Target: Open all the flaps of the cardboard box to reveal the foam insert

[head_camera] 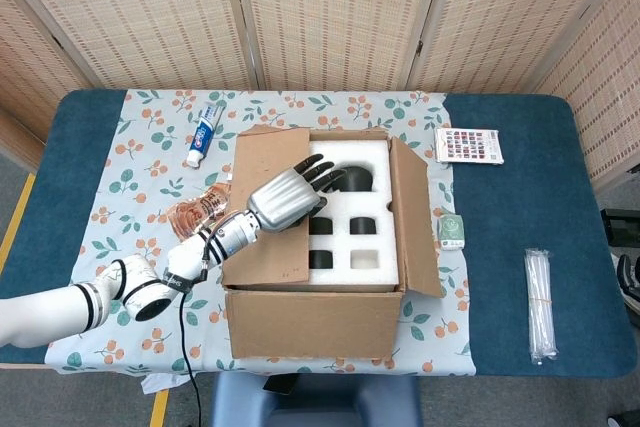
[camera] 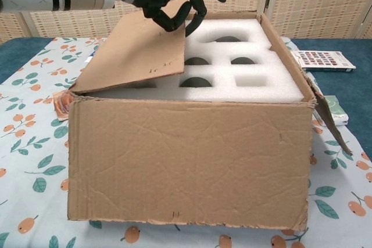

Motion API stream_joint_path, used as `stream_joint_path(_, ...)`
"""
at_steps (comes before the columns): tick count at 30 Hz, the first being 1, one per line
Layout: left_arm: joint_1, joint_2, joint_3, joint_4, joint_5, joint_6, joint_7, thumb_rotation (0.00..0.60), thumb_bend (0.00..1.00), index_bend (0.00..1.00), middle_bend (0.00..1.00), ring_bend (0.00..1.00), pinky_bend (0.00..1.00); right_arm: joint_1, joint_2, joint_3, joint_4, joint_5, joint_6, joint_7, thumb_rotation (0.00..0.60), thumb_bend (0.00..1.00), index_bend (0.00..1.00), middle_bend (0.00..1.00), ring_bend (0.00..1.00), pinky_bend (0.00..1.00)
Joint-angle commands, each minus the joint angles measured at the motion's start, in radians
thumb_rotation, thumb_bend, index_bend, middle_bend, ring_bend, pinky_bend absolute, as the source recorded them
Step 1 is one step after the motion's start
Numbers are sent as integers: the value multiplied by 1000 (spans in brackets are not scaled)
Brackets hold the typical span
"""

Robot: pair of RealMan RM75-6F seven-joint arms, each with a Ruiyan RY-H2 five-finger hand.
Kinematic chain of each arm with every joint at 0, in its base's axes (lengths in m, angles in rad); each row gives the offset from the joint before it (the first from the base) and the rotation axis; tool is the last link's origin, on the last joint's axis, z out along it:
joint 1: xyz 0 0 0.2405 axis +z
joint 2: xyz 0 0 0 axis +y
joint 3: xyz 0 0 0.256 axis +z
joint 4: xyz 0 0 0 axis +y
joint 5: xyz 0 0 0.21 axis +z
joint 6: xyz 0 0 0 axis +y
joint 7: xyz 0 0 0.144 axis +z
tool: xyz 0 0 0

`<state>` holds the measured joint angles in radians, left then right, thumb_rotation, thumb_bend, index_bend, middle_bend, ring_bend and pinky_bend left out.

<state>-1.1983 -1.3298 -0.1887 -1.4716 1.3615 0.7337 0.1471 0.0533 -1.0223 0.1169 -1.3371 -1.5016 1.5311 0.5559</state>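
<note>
Head view: our left hand (head_camera: 287, 196) grips the free edge of the left flap (head_camera: 265, 209), which hides part of the foam insert (head_camera: 355, 209) in the cardboard box (head_camera: 320, 325); toothpaste (head_camera: 203, 133) lies beyond. Chest view: fingers (camera: 174, 17) curl under the tilted flap; our right hand appears nowhere.

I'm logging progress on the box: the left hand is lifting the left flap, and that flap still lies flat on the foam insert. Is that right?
Not quite. The left hand does grip the left flap at its free edge, but the flap is tilted up off the foam insert, not flat on it. The chest view shows the gap under it.
</note>
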Motion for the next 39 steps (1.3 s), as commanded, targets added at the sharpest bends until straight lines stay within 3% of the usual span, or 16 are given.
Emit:
stream_joint_path(1,4,38,-19,-73,-50,15,94,600,1000,640,66,0,0,-3,2,-2,-6,-6,10,-2,231,642,423,0,5,0)
stream_joint_path(8,27,102,-20,-186,-117,49,215,600,1000,648,66,0,0,-12,0,-2,-17,-18,42,-15,231,642,423,0,5,0)
stream_joint_path(25,66,188,-28,-266,-205,126,343,600,1000,658,66,0,0,9,-1,-11,-25,-17,-1,-22,231,642,423,0,5,0)
stream_joint_path(32,94,213,-33,-256,-251,167,362,600,1000,640,72,0,0,7,-2,-13,-30,-23,9,-32,232,642,424,0,3,0)
stream_joint_path(39,132,239,-47,-227,-280,187,305,600,1000,616,72,0,0,16,-5,-16,-31,-21,-7,-43,231,642,423,0,4,0)
